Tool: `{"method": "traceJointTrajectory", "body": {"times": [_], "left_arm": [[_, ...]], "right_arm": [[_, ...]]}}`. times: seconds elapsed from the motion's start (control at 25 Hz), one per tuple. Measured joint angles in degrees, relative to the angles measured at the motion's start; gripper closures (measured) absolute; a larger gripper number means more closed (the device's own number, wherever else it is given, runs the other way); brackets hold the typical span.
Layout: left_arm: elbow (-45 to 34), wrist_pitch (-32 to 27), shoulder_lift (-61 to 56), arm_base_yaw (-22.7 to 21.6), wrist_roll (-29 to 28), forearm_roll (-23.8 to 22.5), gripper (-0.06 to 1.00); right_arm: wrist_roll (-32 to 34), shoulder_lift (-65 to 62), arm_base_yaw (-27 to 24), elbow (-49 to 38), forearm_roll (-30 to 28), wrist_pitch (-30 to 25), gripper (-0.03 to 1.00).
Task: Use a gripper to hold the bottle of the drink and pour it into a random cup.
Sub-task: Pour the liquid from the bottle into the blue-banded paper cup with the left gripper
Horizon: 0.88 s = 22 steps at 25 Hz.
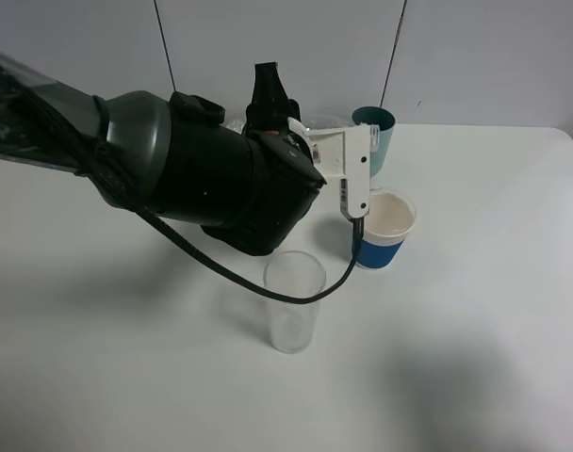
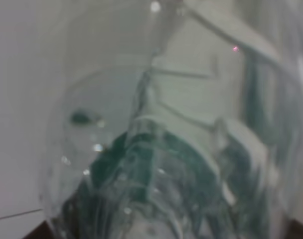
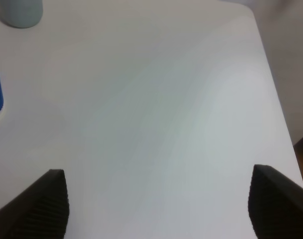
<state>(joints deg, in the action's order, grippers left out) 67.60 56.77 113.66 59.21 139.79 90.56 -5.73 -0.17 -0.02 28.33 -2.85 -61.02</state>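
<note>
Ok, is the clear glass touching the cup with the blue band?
Apart. The high view shows a strip of bare table between the glass and the cup.

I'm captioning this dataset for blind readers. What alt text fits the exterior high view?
A bulky black robot arm reaches in from the left over a white table, its gripper holding a mostly hidden clear bottle near a white cup with a blue band. A tall clear glass stands in front, a teal cup behind.
</note>
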Motion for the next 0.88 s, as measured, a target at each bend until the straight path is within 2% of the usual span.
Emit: {"method": "traceJointTrajectory", "body": {"times": [0.88], "left_arm": [[1.50, 0.35, 0.00, 0.91, 6.12, -0.51, 0.48]], "right_arm": [[0.00, 0.00, 0.00, 0.00, -1.42, 0.02, 0.23]]}}
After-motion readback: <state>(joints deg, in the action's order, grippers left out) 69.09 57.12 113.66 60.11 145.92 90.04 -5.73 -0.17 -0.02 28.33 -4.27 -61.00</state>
